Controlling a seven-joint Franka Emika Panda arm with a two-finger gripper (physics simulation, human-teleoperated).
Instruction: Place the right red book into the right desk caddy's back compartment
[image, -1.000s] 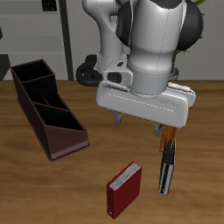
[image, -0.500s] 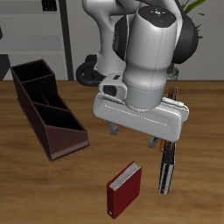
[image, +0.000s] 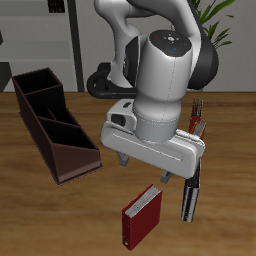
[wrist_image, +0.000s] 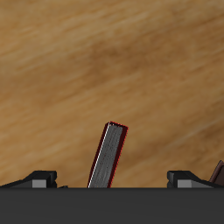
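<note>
While the wooden table (image: 40, 215) fills most of the exterior view, its middle is blocked by the big white-and-grey Franka arm (image: 165, 75), which is hung over the tabletop. Out at about 9 o'clock from the arm, the right desk caddy (image: 50, 125) is laid lengthwise, maroon outside and dark inside, with its back compartment (image: 35, 85) at the far end, tall-walled and holding nothing that can be seen. A row of thin books (image: 191, 180) is stood at roughly 4 o'clock from the arm's wrist, partly hidden behind it. The right red book (image: 141, 216) is found upright on the table at about 6 o'clock below the gripper (image: 142, 167), well apart from the caddy, spine toward the front edge. In the wrist view the same book (wrist_image: 107, 157) is seen between the two fingertips (wrist_image: 42, 178), untouched. The claw is spread wide, with nothing pinched in it.
</note>
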